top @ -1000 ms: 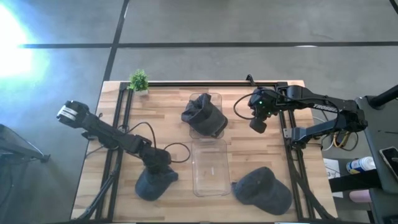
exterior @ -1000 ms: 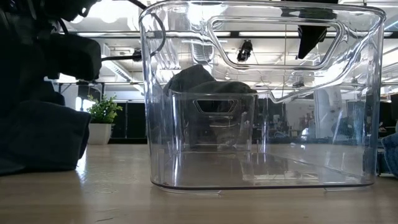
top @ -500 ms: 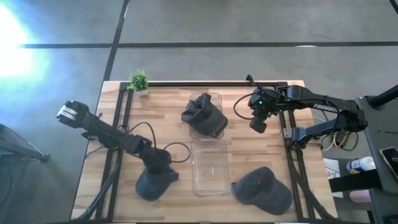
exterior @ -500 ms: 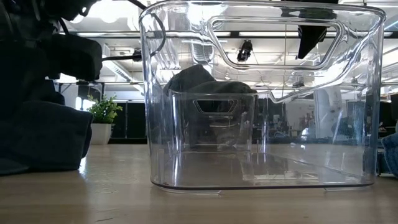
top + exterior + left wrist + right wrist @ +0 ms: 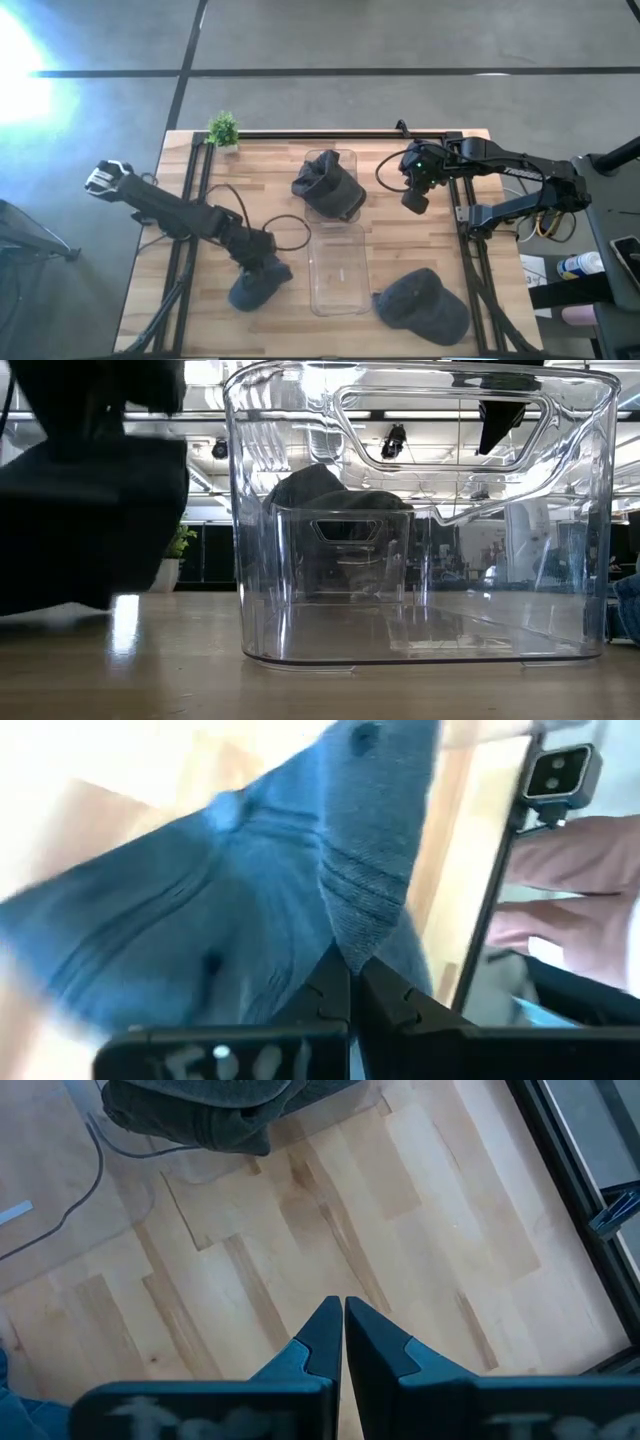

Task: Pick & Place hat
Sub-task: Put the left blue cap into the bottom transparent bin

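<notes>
Left hand (image 5: pixel 262 272) (clamped) on hat (image 5: pixel 250 290)

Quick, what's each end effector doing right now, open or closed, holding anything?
Left end effector: closed on the blue hat, lifted off the table.
Right end effector: closed, holding nothing, above bare table.

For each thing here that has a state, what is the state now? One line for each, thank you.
Left tool: shut on blue hat, raised off the table.
Right tool: shut, holds nothing.
Near clear bin: upright, empty.
Far clear bin: holds a dark hat.
Dark cap: lying on table.
</notes>
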